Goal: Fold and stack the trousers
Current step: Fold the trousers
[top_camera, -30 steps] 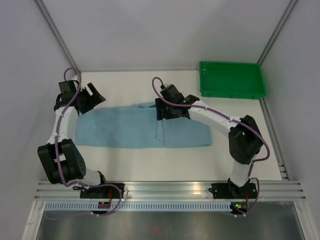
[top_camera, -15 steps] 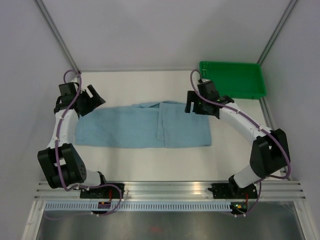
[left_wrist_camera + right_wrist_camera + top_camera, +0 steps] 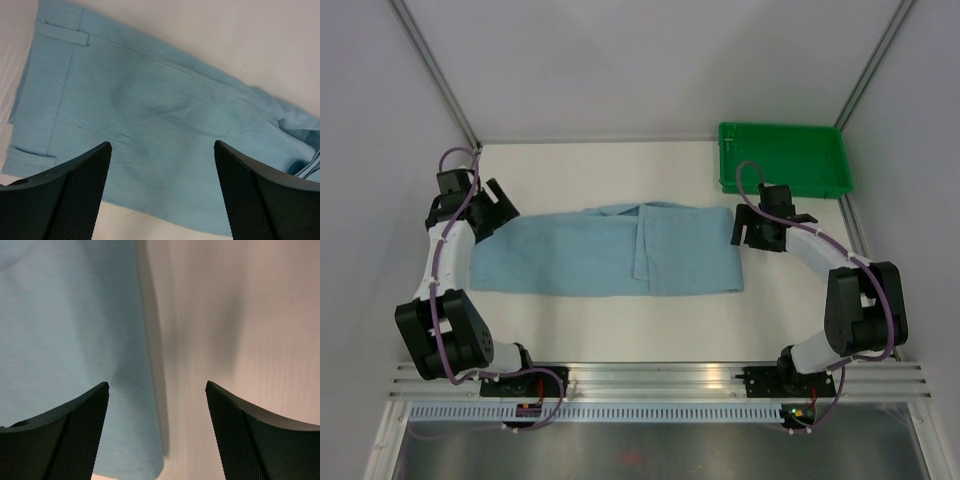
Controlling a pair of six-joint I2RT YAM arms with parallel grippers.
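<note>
**Blue trousers lie flat while both claws stand wide at either end**

Sky-blue cloth stretches across the middle of the white table (image 3: pixel 620 330) as one long band running left to right. These are the trousers (image 3: pixel 590 255), laid flat, with an upper layer whose straight edge crosses the band a little right of its middle. Their far edge bulges slightly toward the back of the table near that overlap.

The left gripper (image 3: pixel 498 212) sits at the left end of the band, over the far corner of the cloth. Its wrist camera shows both dark fingers (image 3: pixel 75 195) spread wide with nothing between them. Below them lies the ribbed blue cloth (image 3: pixel 150 115), with a belt loop (image 3: pixel 62 35) and a stitched band along one edge, and soft rumples toward the other side.

The right gripper (image 3: pixel 752 238) is at the right end of the band, near its far corner. Its jaws are also parted wide and hold nothing. From its wrist, the cloth's straight end edge (image 3: pixel 150 365) runs down between the fingers (image 3: pixel 70 435), blue on one side and bare table (image 3: pixel 240 315) on the other. Whether either claw touches the cloth cannot be told.

A green plastic tray (image 3: pixel 782 188) stands at the far right corner, just behind the right gripper and apart from the trousers.
</note>
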